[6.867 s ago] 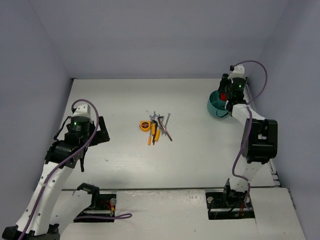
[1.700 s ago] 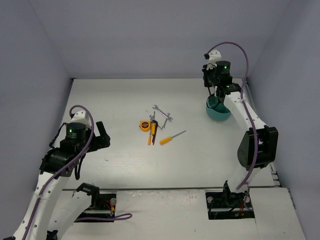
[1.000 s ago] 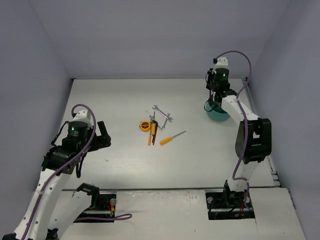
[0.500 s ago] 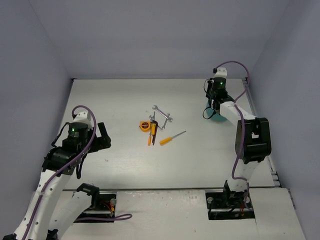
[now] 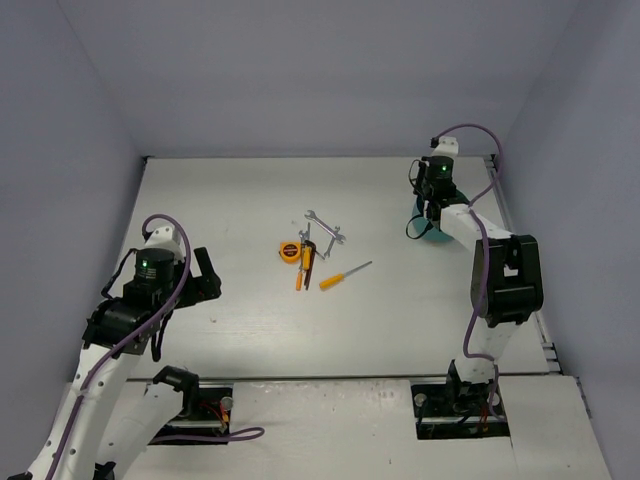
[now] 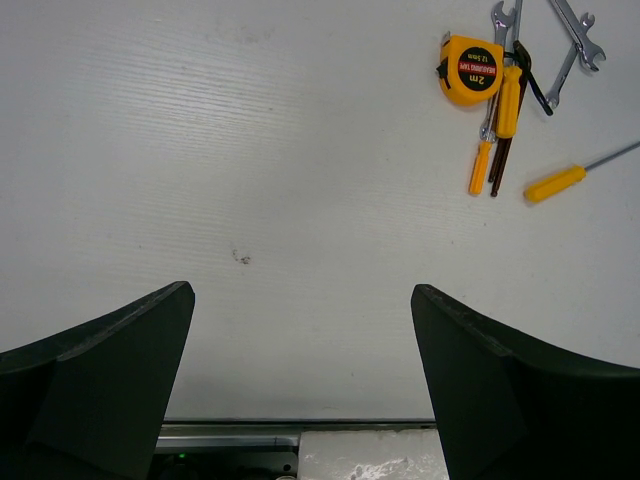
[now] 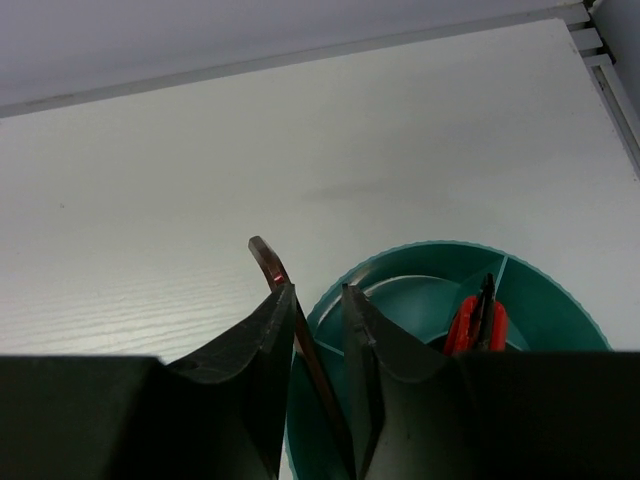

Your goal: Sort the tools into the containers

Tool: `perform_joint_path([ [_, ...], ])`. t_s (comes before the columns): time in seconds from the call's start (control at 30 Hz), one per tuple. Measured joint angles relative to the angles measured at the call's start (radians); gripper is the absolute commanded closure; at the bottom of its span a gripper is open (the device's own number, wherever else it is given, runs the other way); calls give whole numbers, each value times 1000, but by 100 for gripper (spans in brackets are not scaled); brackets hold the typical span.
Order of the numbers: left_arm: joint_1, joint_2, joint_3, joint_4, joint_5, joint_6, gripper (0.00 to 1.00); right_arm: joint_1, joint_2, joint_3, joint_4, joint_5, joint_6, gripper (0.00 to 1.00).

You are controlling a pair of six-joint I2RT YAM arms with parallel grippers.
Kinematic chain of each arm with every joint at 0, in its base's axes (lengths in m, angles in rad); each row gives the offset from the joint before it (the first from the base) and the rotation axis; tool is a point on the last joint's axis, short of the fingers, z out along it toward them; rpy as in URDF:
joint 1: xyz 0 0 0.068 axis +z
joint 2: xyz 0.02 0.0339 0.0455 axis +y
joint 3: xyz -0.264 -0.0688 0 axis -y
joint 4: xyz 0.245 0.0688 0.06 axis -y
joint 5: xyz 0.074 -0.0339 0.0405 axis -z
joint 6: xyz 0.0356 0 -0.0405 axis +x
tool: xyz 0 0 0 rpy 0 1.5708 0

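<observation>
The teal cup (image 7: 440,246) sits at the far right of the table, mostly hidden under my right gripper (image 5: 431,212) in the top view. A red-handled tool (image 7: 474,322) stands in one of its compartments. My right gripper (image 7: 318,290) hangs over the cup's left rim with its jaws slightly parted. A dark L-shaped hex key (image 7: 262,257) leans against the left finger, with a gap to the right one. A yellow tape measure (image 5: 289,250), silver wrenches (image 5: 326,228) and orange-handled screwdrivers (image 5: 340,275) lie mid-table. My left gripper (image 6: 300,292) is wide open with nothing in it, well left of them.
The table's back edge (image 7: 300,55) and right edge (image 7: 610,70) run close behind the cup. In the left wrist view the tape measure (image 6: 472,68), wrenches (image 6: 570,30) and loose screwdriver (image 6: 555,183) sit at the top right; the near table edge (image 6: 300,425) lies below.
My right gripper has come down onto the cup's left rim and its jaws have parted a little around the hex key. The left arm has barely moved.
</observation>
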State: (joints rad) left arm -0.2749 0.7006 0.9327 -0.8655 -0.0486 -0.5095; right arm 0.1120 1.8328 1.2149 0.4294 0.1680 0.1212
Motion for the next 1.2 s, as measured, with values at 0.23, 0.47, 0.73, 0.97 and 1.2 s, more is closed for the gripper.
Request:
perform_joint_path([
  [0.23, 0, 0, -2, 1, 0, -1, 12, 0, 0, -8, 2, 0, 1, 70],
  [0.47, 0, 16, -2, 1, 0, -5, 12, 14, -49, -13, -31, -83, -16, 65],
  [0.73, 0, 101, 12, 2, 3, -24, 12, 215, -217, -25, -111, -150, 9, 67],
  [0.97, -24, 200, 56, 7, 12, -24, 12, 384, -148, -85, -156, -185, 144, 76],
  [1.2, -41, 218, 66, 9, 34, -22, 12, 447, 83, 0, -188, -346, 72, 79],
])
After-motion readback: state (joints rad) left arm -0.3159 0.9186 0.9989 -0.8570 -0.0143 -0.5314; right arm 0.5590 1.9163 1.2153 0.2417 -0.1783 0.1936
